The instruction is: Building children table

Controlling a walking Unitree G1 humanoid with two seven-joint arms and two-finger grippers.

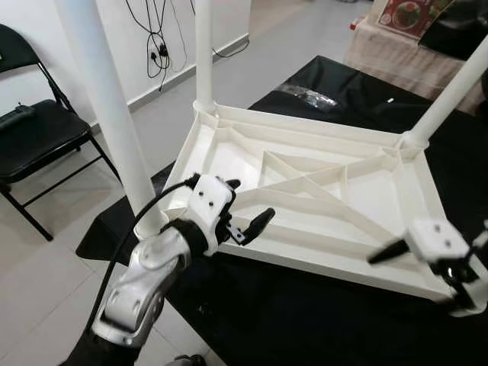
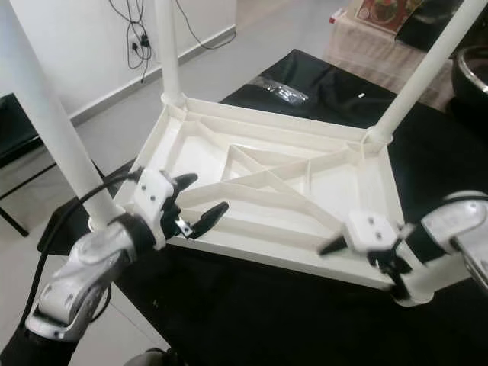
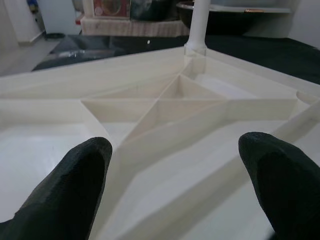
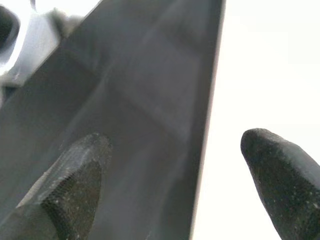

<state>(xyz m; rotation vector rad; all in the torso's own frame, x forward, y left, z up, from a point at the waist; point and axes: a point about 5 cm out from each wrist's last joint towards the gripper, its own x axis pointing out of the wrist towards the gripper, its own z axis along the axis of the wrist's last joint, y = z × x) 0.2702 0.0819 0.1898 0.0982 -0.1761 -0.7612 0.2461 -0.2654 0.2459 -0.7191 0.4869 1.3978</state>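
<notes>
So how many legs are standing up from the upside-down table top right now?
3 clearly: one leg at the near left corner, one at the far left corner, one at the far right. The near right corner is hidden behind the right claw.

No legible text, label or number anywhere.

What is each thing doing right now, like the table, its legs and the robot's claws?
Table top: upside down on the black cloth, ribs facing up.
Far left leg: standing upright in its corner socket.
Far right leg: in its corner socket, upright.
Near left leg: upright at its corner.
Left claw: open, over the near edge.
Right claw: open, at the near right corner.
Folding chair: unfolded.
</notes>
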